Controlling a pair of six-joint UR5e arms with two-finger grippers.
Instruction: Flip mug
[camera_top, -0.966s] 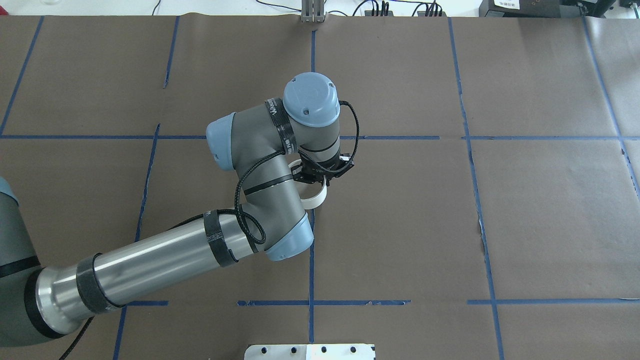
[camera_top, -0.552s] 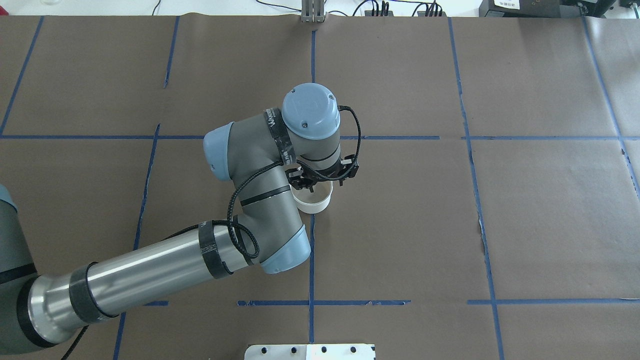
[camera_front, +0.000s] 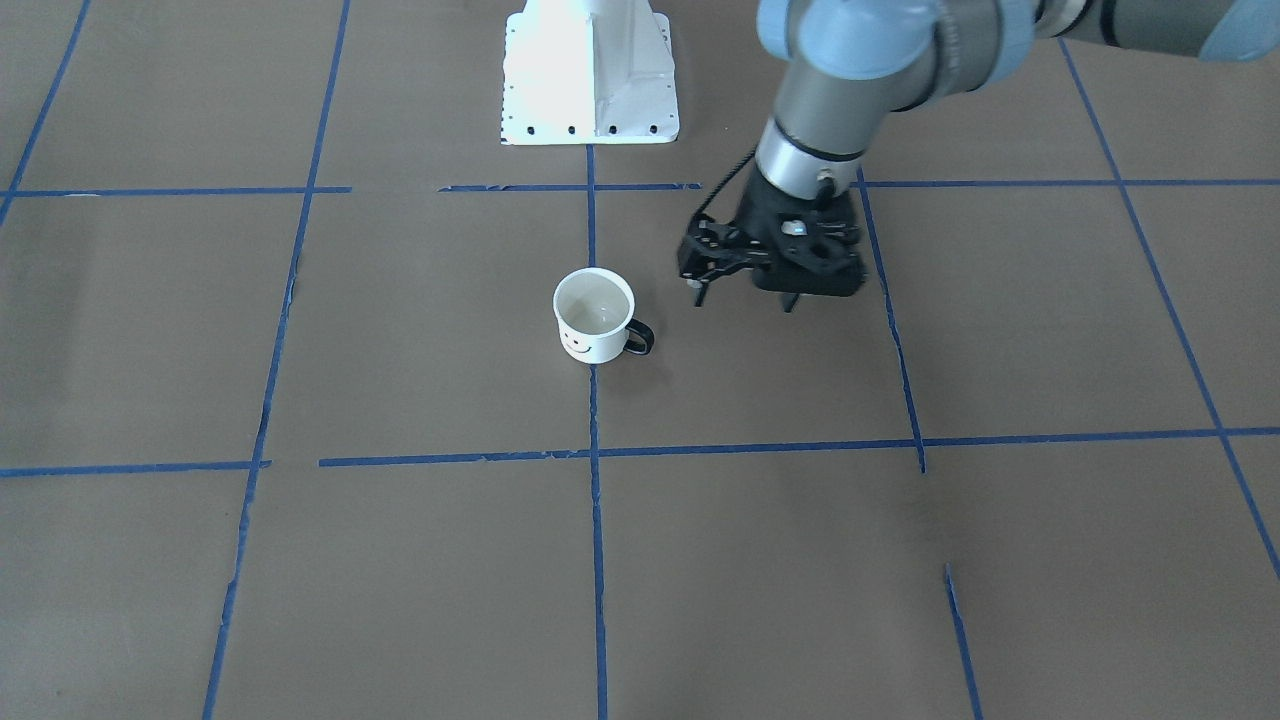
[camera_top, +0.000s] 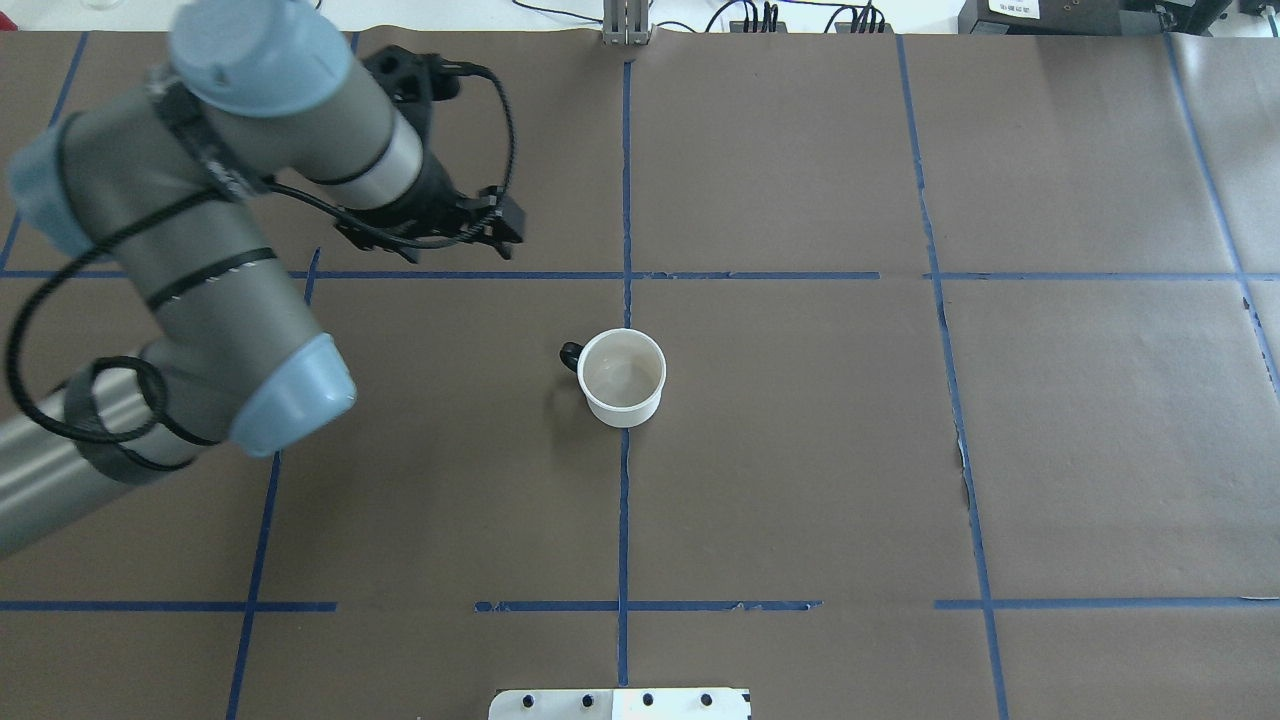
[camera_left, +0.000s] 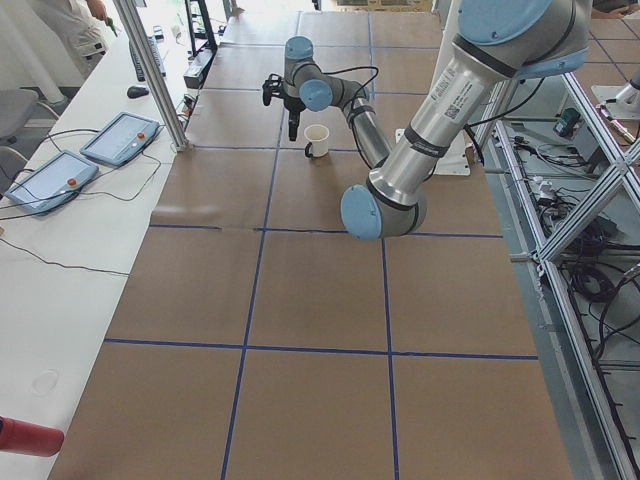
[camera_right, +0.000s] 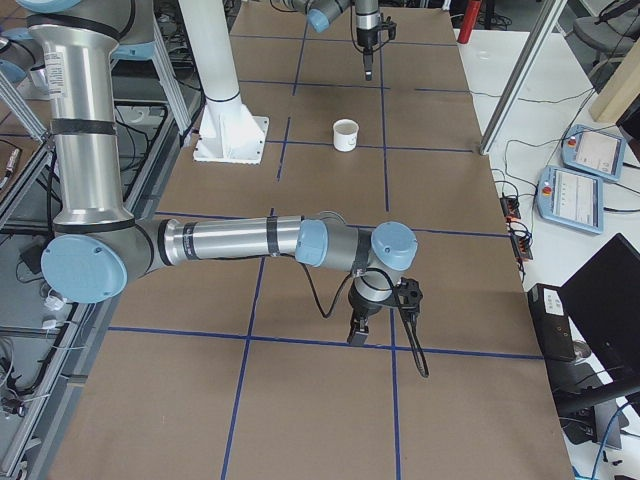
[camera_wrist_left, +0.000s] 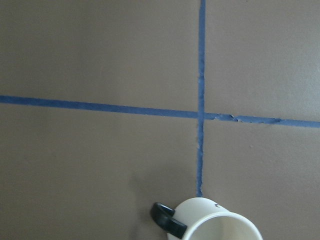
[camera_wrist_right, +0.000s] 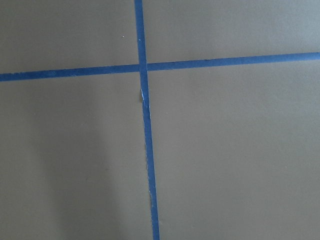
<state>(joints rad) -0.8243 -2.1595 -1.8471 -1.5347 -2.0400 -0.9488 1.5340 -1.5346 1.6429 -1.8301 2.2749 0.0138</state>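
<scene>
1. Standing upright with its mouth up, the mug (camera_top: 622, 378) sits mid-bench (camera_top: 800, 450) on a blue tape line (camera_top: 622, 520). Its handle is toward 9 o'clock in the overhead view.
2. Left pincer (camera_front: 743, 298) hangs above the bench at about 10 o'clock from the mug in that view, apart from it, spread and holding nothing.
3. Right pincer (camera_right: 355, 338) points down near the bench's end on the robot's right, well apart from the mug. Whether it is spread or pressed together, I cannot tell.

Mug (camera_top: 622, 378) showing glossy white enamel-like finish, shiny black handle (camera_top: 571, 354); bench (camera_top: 800, 450) wearing matt brown paper, blue tape (camera_top: 622, 520) looking ragged.
</scene>
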